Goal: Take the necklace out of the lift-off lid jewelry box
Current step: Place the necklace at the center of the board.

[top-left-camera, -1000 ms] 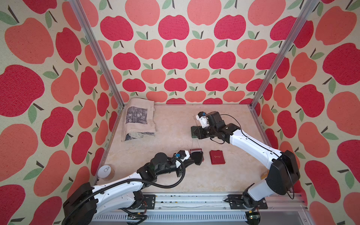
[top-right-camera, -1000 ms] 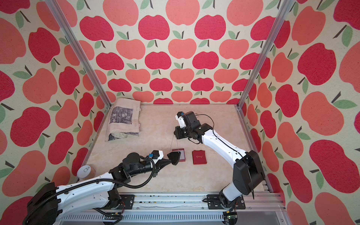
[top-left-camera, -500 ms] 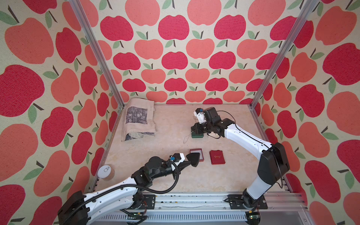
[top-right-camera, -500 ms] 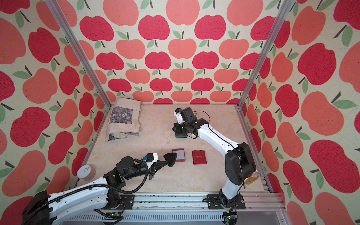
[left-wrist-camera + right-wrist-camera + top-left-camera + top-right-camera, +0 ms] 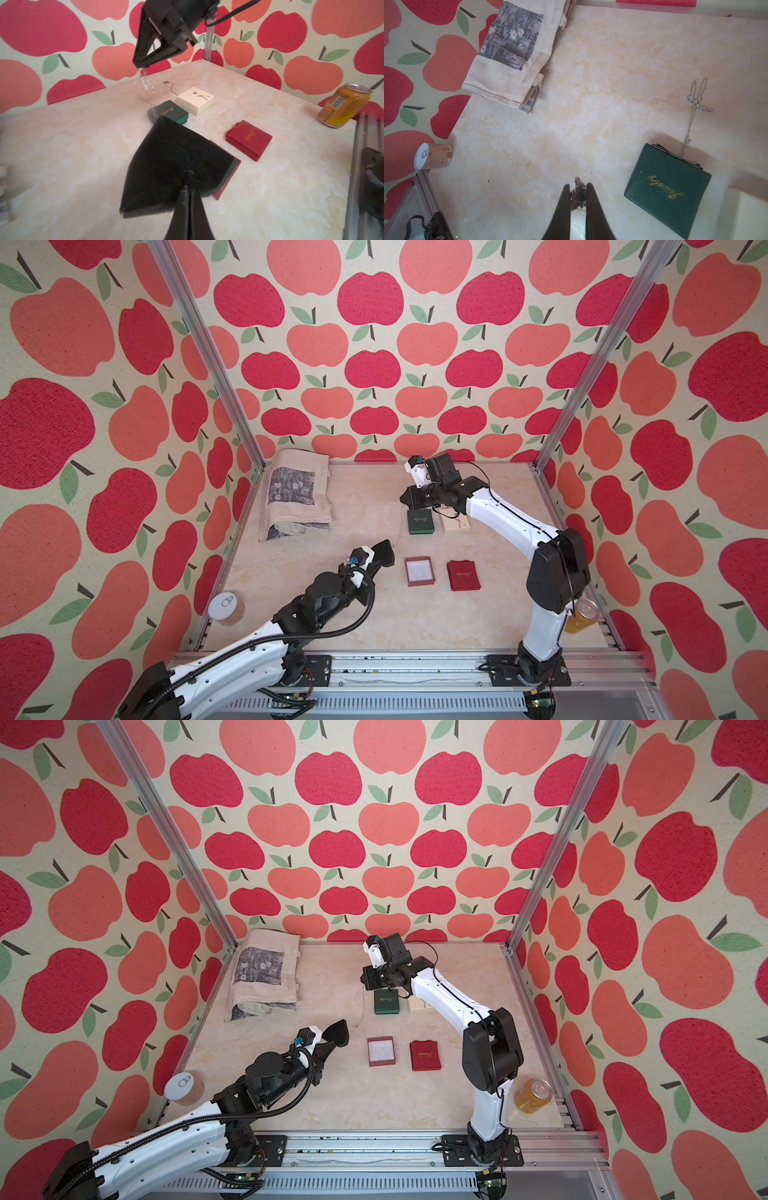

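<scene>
**A:** Top views?

**B:** Same in both top views. The right gripper [image 5: 404, 502] is pinched narrow on the necklace [image 5: 400, 526]. The chain hangs just beside the green box [image 5: 420, 521], well apart from the red box [image 5: 419, 571]. That box is open with its white liner showing, and the red lid [image 5: 463, 575] lies flat next to it. The left gripper [image 5: 372, 562] is clamped on a black pad [image 5: 383, 552].

**A:** Left wrist?

**B:** The pad [image 5: 176, 164] is raised and hides part of the red box [image 5: 228, 176]. The necklace's crystals [image 5: 146, 85] dangle under the right gripper's tips. Can't tell if the bottom end touches the table [image 5: 72, 145]. A cream box [image 5: 195, 100] sits close to the green one. There's an orange can [image 5: 342, 106] at the table edge.

**A:** Right wrist?

**B:** Jaws are nearly together with the necklace [image 5: 578, 195] bunched between them. A second chain [image 5: 697, 104] lies loose on the table and ends at the green box's corner. A tote bag [image 5: 517, 52] sits well apart.
</scene>
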You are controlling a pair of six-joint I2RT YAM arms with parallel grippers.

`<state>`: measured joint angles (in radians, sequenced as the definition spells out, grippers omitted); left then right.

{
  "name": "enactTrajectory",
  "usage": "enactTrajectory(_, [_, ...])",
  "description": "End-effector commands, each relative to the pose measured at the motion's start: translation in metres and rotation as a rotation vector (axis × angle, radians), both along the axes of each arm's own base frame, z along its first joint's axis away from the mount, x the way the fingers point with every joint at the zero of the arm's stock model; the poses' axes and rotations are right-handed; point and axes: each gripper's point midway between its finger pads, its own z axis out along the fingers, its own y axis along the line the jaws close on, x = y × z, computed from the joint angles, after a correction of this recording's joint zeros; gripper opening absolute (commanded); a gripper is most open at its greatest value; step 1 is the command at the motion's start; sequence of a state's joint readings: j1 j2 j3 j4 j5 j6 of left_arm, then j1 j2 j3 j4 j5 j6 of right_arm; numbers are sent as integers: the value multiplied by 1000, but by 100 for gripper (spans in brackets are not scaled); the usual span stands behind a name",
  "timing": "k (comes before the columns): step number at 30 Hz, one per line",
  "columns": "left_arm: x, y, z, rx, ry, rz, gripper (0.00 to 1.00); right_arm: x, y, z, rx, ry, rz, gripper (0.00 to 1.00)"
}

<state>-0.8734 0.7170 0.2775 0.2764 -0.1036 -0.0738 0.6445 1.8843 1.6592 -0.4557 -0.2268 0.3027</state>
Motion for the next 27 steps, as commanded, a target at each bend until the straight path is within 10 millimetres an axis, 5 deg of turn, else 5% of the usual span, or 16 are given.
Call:
enactTrajectory(1, [12,28,-14,19,65,166,0,6,4,-1,-20,2,30,14])
enactTrajectory(27, [3,61,-14,10,87,241,0,84,53,-48,-35,-7,24,14])
